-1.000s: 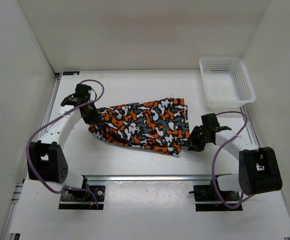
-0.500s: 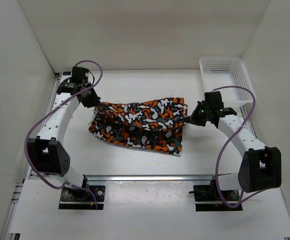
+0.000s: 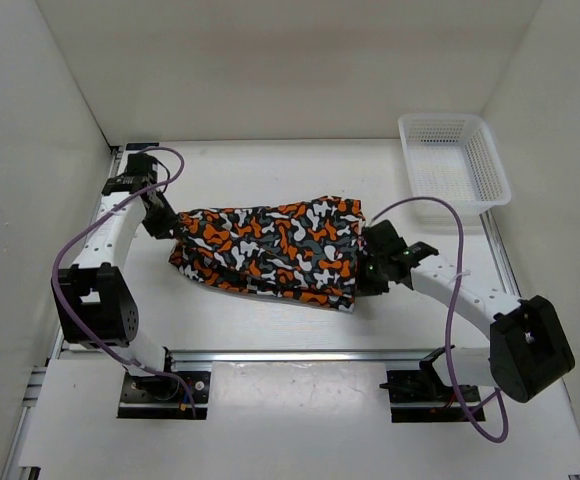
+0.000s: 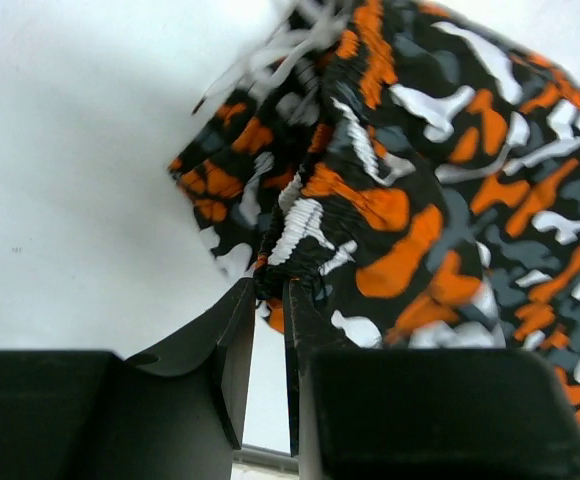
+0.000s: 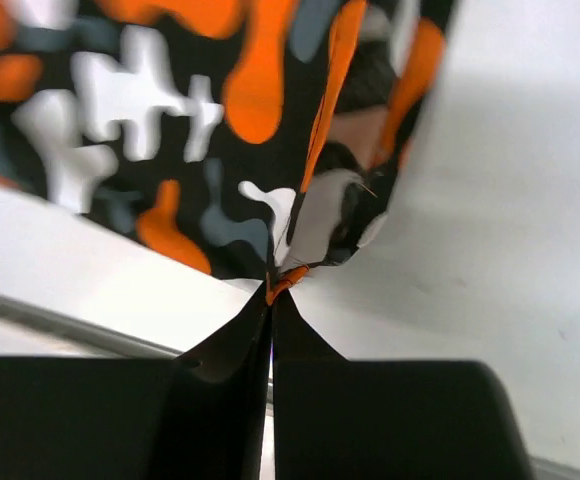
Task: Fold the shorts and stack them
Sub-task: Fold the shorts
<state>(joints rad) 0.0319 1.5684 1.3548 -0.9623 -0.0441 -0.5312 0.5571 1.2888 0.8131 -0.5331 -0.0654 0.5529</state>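
White desk carries the shorts, spread out well left of the basket in the overhead view. Left wrist view: left fingers pinch the shorts' gathered waistband. Right wrist view: right fingers clamp tight on a hem corner.

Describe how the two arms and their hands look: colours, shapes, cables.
The left arm and right arm are built alike: white tubular links joined by bulky black joint housings. A purple cable loops loosely along each arm. The left hand and right hand are black, each with two flat fingers tapering to thin tips.
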